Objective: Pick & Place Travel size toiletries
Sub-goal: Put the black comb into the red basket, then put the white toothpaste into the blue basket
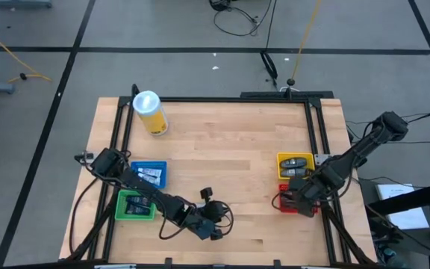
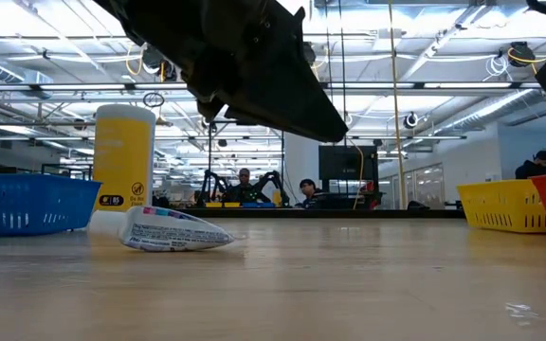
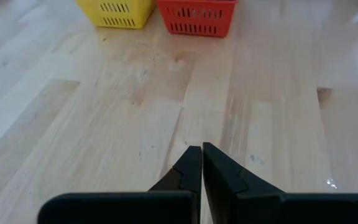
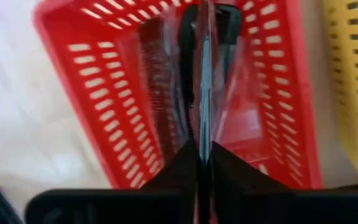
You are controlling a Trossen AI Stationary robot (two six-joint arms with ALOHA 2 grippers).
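Observation:
My right gripper [image 4: 204, 146] hangs over the red bin [image 4: 98, 93] at the table's right [image 1: 295, 193] and is shut on a shiny grey-clear sachet [image 4: 205, 81], seen edge-on. My left gripper [image 3: 202, 149] is shut and empty, low over the wood near the table's near edge [image 1: 216, 223]; it looms dark at the top of the low view [image 2: 254, 66]. A small white tube [image 2: 173, 232] lies on its side on the table. Dark oval pieces [image 1: 293, 163] lie in the yellow bin [image 1: 281, 173]. My right gripper pinches the sachet's near end [image 4: 204, 138] between its two fingers, coming from above and pointing down. The sachet hangs edge-on below the fingertips, inside the red bin's opening. I cannot tell whether its lower end touches the bin floor.
A blue bin [image 1: 149, 174] and a green bin [image 1: 134, 205], both with items in them, sit at the left beside my left arm. A big yellow cylinder with a white lid [image 1: 149, 112] stands at the far left. Bare wood [image 1: 230, 149] fills the middle. People sit in the room beyond.

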